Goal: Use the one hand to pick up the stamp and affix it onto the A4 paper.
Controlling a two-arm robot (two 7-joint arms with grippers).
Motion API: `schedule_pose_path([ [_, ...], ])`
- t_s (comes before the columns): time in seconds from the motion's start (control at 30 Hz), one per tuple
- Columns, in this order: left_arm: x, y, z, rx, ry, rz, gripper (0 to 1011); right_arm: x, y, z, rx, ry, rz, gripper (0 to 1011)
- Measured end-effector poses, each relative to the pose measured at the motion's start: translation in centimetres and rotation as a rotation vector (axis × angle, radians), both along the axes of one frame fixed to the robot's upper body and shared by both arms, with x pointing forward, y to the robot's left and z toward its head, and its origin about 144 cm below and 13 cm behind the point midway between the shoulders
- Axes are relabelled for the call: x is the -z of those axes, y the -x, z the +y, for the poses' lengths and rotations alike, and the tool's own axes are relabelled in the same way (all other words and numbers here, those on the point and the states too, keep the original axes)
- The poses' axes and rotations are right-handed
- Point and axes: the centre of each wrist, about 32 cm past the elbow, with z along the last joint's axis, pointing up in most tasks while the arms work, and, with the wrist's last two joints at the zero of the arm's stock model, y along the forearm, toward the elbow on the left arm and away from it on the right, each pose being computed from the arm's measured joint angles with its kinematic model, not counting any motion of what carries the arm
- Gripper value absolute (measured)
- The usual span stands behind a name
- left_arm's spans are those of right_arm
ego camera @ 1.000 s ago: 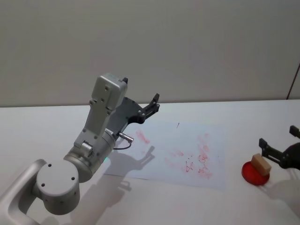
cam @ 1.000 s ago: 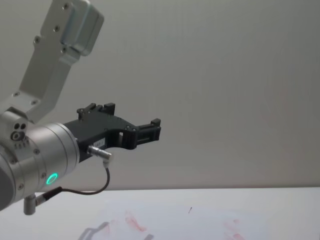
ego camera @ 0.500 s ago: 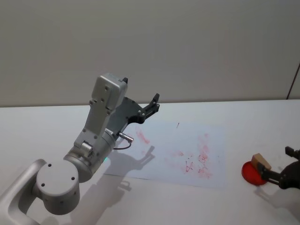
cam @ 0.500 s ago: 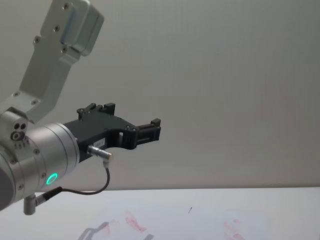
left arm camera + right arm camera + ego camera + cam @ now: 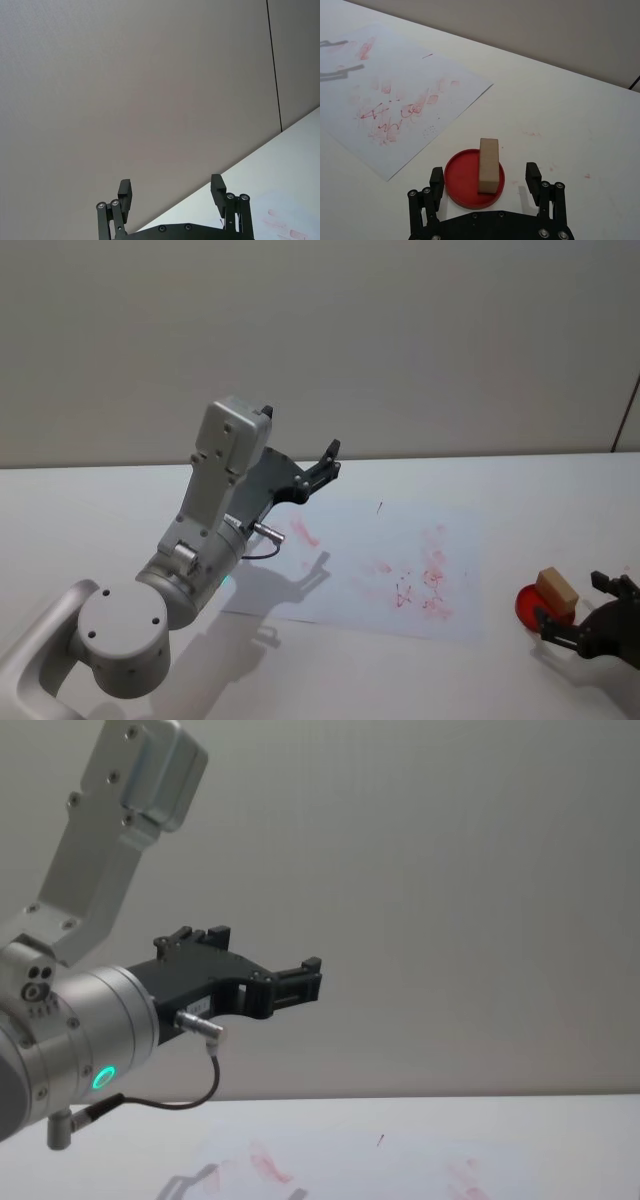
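On a white table [image 5: 110, 500], the right gripper [image 5: 484, 173] sat low, fingers spread wide and empty, facing the light-tan wooden stamp [image 5: 556, 590], which rested on a round red pad [image 5: 462, 182] beside the red-smudged white A4 paper [image 5: 350, 540]. The left gripper [image 5: 170, 184] was raised, fingers apart.

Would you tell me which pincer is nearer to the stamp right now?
Right. The right pincer hangs open just on the robot's side of the stamp, not touching it; the left pincer is raised across the paper, far off to the stamp's left.

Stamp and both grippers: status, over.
Right gripper open, just short of stamp, nothing held. Left gripper open, raised, idle. Stamp on red pad, beside paper. Nothing between them.
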Motion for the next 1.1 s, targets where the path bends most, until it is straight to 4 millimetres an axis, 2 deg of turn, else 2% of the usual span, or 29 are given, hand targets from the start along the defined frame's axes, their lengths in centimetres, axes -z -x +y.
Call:
schedule_pose_path([
  [0.47, 0.0, 0.0, 0.0, 0.0, 0.0, 0.0, 1001, 0.7, -1.4, 1.2, 0.02, -0.004, 0.009, 994],
  [0.9, 0.0, 0.0, 0.0, 0.0, 0.0, 0.0, 1001, 0.9, -2.0, 1.6, 0.024, -0.005, 0.01, 664],
  [0.93, 0.0, 0.0, 0.0, 0.0, 0.0, 0.0, 1001, 0.9, -2.0, 1.7, 0.024, -0.006, 0.01, 601],
  [1.1, 0.0, 0.0, 0.0, 0.0, 0.0, 0.0, 1001, 1.0, -2.1, 1.7, 0.024, -0.006, 0.01, 461],
])
